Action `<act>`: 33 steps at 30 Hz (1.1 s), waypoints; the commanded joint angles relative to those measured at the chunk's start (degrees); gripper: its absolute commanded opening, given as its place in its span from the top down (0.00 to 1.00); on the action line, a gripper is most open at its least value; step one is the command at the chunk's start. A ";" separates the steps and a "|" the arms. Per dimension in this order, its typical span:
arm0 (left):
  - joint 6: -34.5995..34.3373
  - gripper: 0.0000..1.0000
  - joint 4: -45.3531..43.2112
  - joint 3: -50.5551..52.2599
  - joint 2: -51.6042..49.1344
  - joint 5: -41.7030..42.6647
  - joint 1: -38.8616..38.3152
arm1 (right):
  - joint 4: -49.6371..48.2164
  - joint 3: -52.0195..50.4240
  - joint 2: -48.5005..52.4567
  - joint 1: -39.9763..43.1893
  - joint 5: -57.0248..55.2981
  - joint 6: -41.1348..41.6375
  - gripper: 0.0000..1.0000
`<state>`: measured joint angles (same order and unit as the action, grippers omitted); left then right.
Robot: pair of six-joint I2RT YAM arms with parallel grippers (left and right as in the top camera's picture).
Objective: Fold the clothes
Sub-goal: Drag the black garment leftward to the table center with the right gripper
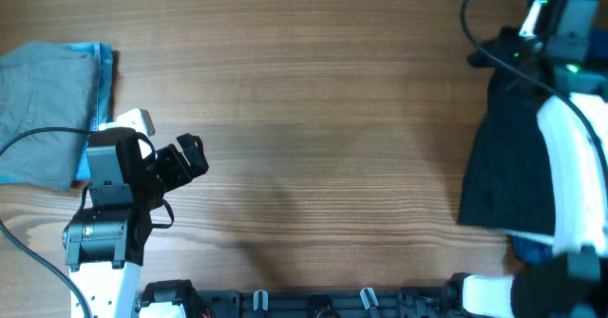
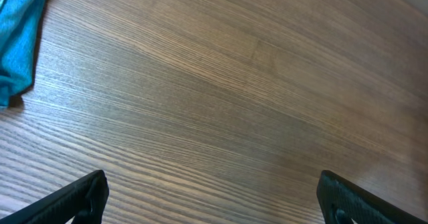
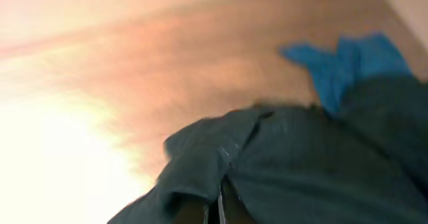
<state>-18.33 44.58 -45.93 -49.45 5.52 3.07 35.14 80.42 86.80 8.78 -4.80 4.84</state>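
At right edge, black shirt (image 1: 499, 157) stretched far-to-near (right jaws pinching its far end), left jaws spread.

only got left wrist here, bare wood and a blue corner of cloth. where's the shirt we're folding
observer: The black shirt is stretched far-to-near along the right edge of the table.
operator: is the right tool on it
observer: Yes, the right tool is shut on a fold of it.
operator: and that blue corner
observer: That's a light blue garment at the left edge, with a grey garment lying on top of it.
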 commanded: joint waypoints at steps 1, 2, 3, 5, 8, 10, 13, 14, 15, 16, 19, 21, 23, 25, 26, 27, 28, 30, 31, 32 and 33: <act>0.04 0.00 -0.20 -1.25 -0.07 0.68 0.15 | -1.07 1.14 -4.07 -0.20 13.44 0.35 0.96; 0.04 0.00 -0.20 -1.25 -0.07 0.68 0.15 | -1.38 1.14 -4.79 -0.20 15.72 0.63 0.96; 0.04 0.00 -0.17 -1.25 -0.07 0.68 0.15 | -1.62 1.14 -5.25 -0.20 17.25 1.03 0.96; 0.04 0.00 -0.20 -1.25 -0.07 0.68 0.15 | -2.32 1.14 -6.14 -0.20 22.64 1.38 0.96; 0.04 0.00 -0.20 -1.25 -0.07 0.66 0.15 | -3.78 1.14 -6.43 -0.20 30.82 1.73 0.96; 0.04 0.00 -0.20 -1.25 -0.07 0.66 0.15 | -5.25 1.11 -6.43 -0.20 35.93 3.61 0.96; 0.04 0.00 -0.20 -1.25 -0.07 0.68 0.15 | -8.57 1.11 -6.40 -0.20 42.47 6.40 0.96; 0.04 0.00 -0.20 -1.25 -0.07 0.66 0.15 | -9.57 1.11 -6.40 -0.20 44.06 7.21 0.96; 0.04 0.00 -0.20 -1.25 -0.07 0.66 0.15 | -10.86 1.11 -6.40 -0.26 45.62 8.20 0.96; 0.04 0.00 -0.20 -1.25 -0.07 0.68 0.15 | -12.63 1.11 -6.40 -0.79 46.95 9.33 0.96; 0.04 0.00 -0.20 -1.25 -0.07 0.68 0.15 | -13.25 1.09 -6.38 -2.82 47.08 10.14 0.96; 0.04 0.00 -0.20 -1.25 -0.07 0.66 0.15 | -13.31 0.87 -6.34 -4.70 46.99 10.10 0.96; 0.04 0.00 -0.20 -1.25 -0.07 0.68 0.15 | -13.27 0.63 -6.19 -6.73 46.07 10.16 0.96; 0.04 0.00 -0.20 -1.25 -0.07 0.66 0.15 | -13.29 0.63 -5.66 -8.85 44.74 10.14 0.96; 0.04 0.00 -0.20 -1.25 -0.07 0.66 0.15 | -13.31 0.63 -5.35 -9.94 43.78 10.14 0.96; 0.04 0.00 -0.20 -1.25 -0.07 0.68 0.15 | -13.42 0.63 -4.83 -11.10 42.71 10.16 0.96; 0.04 0.00 -0.20 -1.25 -0.07 0.68 0.15 | -13.81 0.63 -4.00 -12.79 41.38 10.14 0.96; 0.04 0.00 -0.20 -1.25 -0.07 0.66 0.15 | -15.04 0.63 -2.67 -14.64 40.26 10.19 0.96; 0.04 0.00 -0.22 -1.25 -0.07 0.68 0.15 | -16.22 0.63 -1.86 -15.50 40.15 10.32 0.96; 0.04 0.00 -0.24 -1.25 -0.07 0.68 0.15 | -17.73 0.63 -0.96 -16.28 40.13 10.38 0.96; 0.04 0.00 -0.31 -1.25 -0.07 0.68 0.15 | -19.47 0.63 -0.02 -17.03 40.11 10.36 0.96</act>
<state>-18.33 44.60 -45.93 -49.45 5.52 3.07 19.35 80.40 83.83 -5.69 36.16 14.57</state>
